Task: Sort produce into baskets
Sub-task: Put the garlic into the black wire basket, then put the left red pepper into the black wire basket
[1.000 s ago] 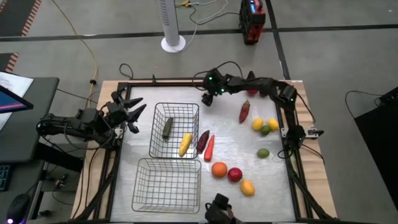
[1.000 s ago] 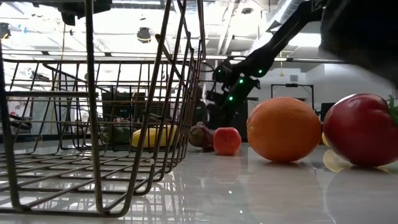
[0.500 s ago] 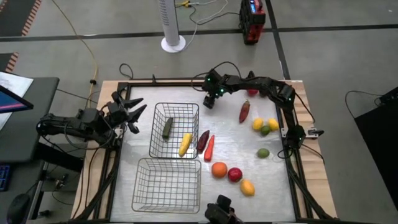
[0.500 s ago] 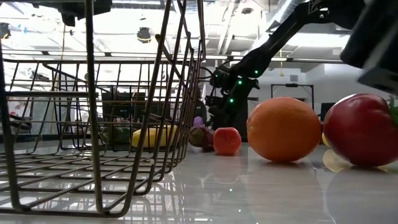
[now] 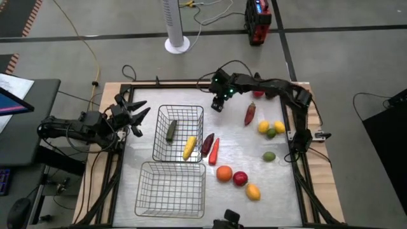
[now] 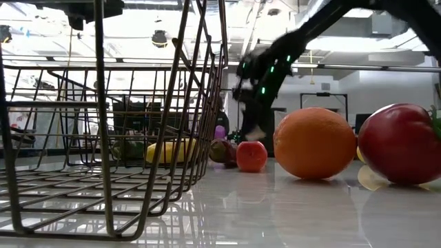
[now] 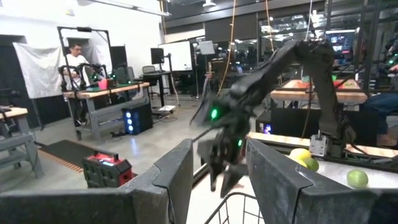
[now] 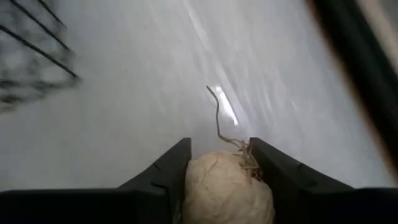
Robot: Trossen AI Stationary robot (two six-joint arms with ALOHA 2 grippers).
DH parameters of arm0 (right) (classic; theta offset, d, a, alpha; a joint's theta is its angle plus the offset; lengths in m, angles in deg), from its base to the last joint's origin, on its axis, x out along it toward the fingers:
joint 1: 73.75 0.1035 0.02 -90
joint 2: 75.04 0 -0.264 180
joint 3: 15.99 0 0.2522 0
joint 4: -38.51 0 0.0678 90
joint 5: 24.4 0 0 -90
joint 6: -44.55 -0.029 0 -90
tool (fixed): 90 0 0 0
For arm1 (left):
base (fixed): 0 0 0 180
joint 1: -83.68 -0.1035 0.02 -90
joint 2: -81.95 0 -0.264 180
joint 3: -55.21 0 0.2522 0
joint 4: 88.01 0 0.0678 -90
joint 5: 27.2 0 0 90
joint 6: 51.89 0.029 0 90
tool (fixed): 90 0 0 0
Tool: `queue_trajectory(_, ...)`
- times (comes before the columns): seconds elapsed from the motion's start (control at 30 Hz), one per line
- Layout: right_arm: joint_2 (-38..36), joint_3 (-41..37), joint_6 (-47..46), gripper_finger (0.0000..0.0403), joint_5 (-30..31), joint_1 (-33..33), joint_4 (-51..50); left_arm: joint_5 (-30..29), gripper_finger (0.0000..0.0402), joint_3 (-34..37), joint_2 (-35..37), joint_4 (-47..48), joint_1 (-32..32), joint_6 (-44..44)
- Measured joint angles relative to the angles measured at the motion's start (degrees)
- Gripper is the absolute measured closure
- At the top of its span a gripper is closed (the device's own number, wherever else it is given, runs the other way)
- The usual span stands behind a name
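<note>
1. One garlic (image 8: 227, 190) sits clamped in the right pincer (image 5: 218, 105), beside the far basket (image 5: 179, 133).
2. Left pincer (image 5: 135, 113) waits spread (parked at the tabletop (image 5: 241, 152) edge).
3. Next, I judge: carry it over a basket and release.

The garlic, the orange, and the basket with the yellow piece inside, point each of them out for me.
garlic (image 8: 228, 188): right wrist view, middle of its pale bulb.
orange (image 5: 224, 173): high view, centre of its round top.
basket (image 5: 179, 109): high view, far rim of the wire mesh.
</note>
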Motion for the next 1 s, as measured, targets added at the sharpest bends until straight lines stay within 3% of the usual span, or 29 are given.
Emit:
queue_trajectory(0.27, -9.87, 0.01, -3.84, 0.0223, -0.03, 11.39, 1.50, -0.69, 0.0264, 0.00, 0.00, -0.23, 0.02, 0.08)
queue_trajectory(0.4, -10.14, 0.01, -4.23, 0.0220, -0.02, 18.68, 12.20, -0.50, 0.0264, 0.00, 0.02, -0.48, 0.02, -0.64)
queue_trajectory(0.57, -5.63, 0.33, -2.68, 0.0179, -0.05, 25.52, 28.19, -0.46, 0.0264, 0.00, 0.02, -0.43, 0.02, -1.51)
queue_trajectory(0.8, -3.86, 5.60, -2.93, 0.0117, -0.01, 25.38, 17.38, -0.43, 0.0264, 0.00, 0.00, 0.71, 0.01, -2.07)
queue_trajectory(0.93, -7.01, 5.67, -0.97, 0.0108, 0.51, 25.21, 7.42, -0.44, 0.0264, 0.00, 0.01, 1.29, 0.00, -2.16)
queue_trajectory(1.0, -9.67, 4.84, 0.45, 0.0108, 3.51, 25.48, 1.51, -0.42, 0.0264, 0.00, 0.00, 1.73, 0.02, -2.24)
